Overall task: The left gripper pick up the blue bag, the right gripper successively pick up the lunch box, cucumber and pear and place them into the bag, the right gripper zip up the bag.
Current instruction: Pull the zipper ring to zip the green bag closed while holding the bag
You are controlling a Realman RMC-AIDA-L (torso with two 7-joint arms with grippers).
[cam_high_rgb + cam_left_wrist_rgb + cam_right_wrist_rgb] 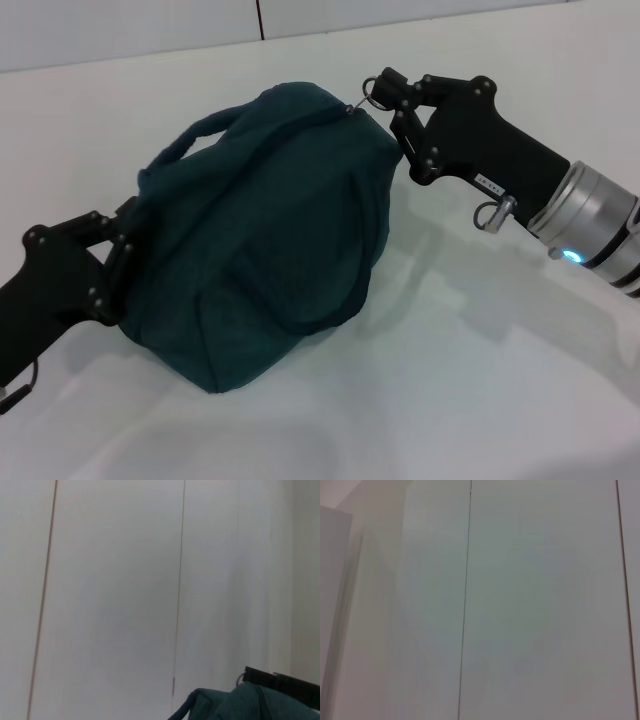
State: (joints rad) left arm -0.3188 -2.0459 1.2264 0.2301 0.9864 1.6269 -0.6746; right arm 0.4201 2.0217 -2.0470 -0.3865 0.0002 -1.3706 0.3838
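The blue bag (260, 235) lies bulging on the white table, its top looking closed and its handles draped over it. My left gripper (122, 248) holds the bag's left end, fingers shut on the fabric. At the bag's far right top corner, my right gripper (380, 92) is pinched on the metal ring pull (367, 95) of the zipper. The left wrist view catches a strip of the bag (245, 704) with a black gripper part (282, 682) behind it. The lunch box, cucumber and pear are out of view.
The white table (480, 380) spreads around the bag, with a wall seam behind it. The right wrist view shows only pale wall panels (530, 600).
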